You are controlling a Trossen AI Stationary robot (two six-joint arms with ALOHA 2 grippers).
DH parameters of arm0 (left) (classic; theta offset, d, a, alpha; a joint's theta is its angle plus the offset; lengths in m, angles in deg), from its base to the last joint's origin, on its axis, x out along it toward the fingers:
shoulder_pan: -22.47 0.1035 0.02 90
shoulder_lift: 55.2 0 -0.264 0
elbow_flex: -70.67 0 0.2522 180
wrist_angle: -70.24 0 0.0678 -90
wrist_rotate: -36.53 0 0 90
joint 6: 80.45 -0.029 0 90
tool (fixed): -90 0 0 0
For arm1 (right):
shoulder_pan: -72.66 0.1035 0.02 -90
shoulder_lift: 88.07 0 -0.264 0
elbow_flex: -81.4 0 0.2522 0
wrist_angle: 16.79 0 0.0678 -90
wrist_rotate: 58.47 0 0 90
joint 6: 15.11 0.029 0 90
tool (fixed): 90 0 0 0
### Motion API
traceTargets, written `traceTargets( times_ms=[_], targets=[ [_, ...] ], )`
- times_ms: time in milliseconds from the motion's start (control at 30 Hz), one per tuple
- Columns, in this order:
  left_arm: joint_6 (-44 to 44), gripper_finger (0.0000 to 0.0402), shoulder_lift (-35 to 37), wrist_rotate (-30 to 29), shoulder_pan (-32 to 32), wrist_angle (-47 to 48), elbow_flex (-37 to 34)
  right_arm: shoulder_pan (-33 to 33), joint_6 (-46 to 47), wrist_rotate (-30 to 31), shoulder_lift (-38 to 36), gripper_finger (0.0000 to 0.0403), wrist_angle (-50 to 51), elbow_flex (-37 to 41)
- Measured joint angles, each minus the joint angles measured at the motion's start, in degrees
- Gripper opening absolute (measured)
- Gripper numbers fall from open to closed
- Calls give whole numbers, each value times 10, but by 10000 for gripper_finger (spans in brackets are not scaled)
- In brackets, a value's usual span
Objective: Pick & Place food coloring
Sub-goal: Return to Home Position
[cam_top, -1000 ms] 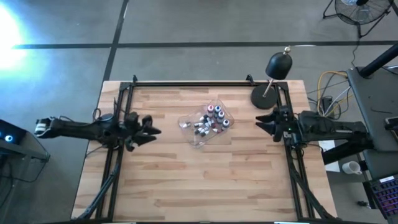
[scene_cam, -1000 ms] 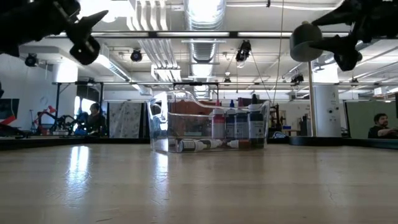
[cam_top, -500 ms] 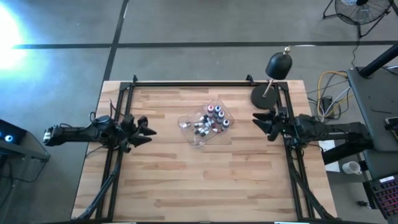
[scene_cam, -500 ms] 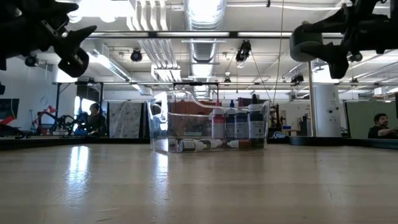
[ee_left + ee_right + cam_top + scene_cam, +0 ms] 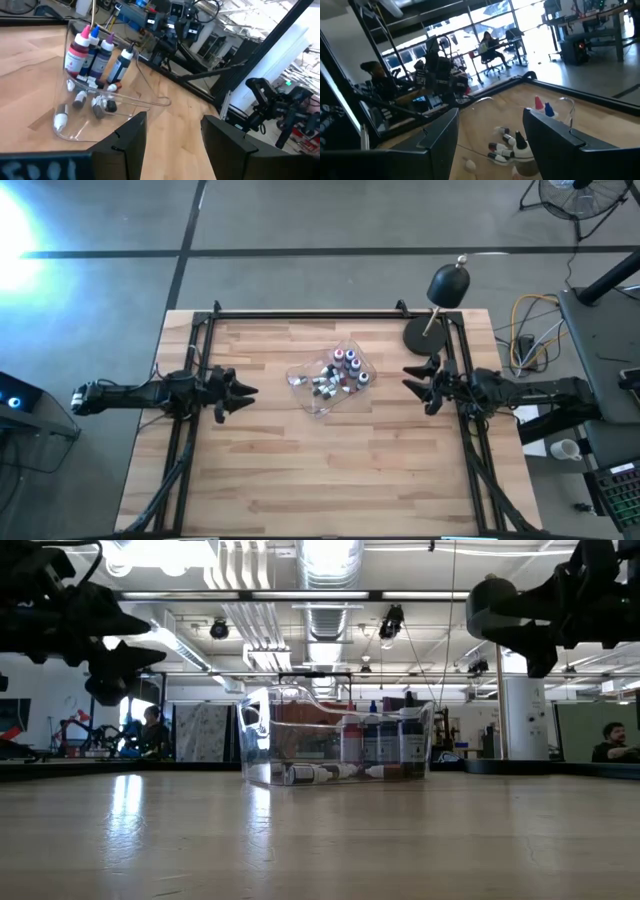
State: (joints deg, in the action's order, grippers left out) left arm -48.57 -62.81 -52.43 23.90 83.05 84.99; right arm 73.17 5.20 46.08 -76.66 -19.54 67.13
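The food coloring [image 5: 338, 372] is a cluster of tiny bottles with white, red and blue caps. It sits in a clear plastic tray [image 5: 305, 375] at the table's middle. Some bottles stand upright [image 5: 95, 52] and others lie on the tray's floor [image 5: 82, 102]. My left gripper [image 5: 248, 392] hovers open above the table's left side, pointing level at the tray [image 5: 150, 102]. My right gripper [image 5: 408, 375] hovers open on the right side, facing the tray [image 5: 560, 107] and its bottles [image 5: 512, 142]. Neither has anything between its fingers.
A black domed lamp [image 5: 447, 284] on a round base [image 5: 424, 336] stands at the table's far right corner, close behind my right arm. A black frame [image 5: 300, 314] runs along the far and side edges. Bare wood lies between each gripper and the tray.
Both grippers have sunk toward the table and tipped toward level, staying open. The right one has also rolled a little and crept slightly toward the tray. The tray and bottles have not moved.
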Motion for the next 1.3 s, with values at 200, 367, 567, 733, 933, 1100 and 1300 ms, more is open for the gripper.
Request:
traceTargets(
  times_ms=[200, 367, 567, 733, 933, 1100, 1300],
  targets=[
    [0, 162, 0, -1, 0, 1, 0, 0, 0, 5, 5, 215, 2, 0],
    [0, 162, 15, -1, 0, 3, 0, 0, 0, 5, -8, 215, 21, 0],
    [0, 162, 75, -1, 0, 2, -1, 0, 0, 6, -54, 215, 120, 0],
    [1, 162, 76, 0, 0, -27, -1, 0, -9, 1, -64, 215, 138, -1],
    [1, 162, 76, -1, 0, -25, -2, 0, -9, 0, -90, 215, 139, 0],
    [1, 162, 76, -1, 0, -26, -2, -1, -9, 0, -109, 215, 139, 0],
    [1, 162, 76, -1, 0, -27, -2, -1, -9, 0, -114, 215, 139, 0]
  ],
)
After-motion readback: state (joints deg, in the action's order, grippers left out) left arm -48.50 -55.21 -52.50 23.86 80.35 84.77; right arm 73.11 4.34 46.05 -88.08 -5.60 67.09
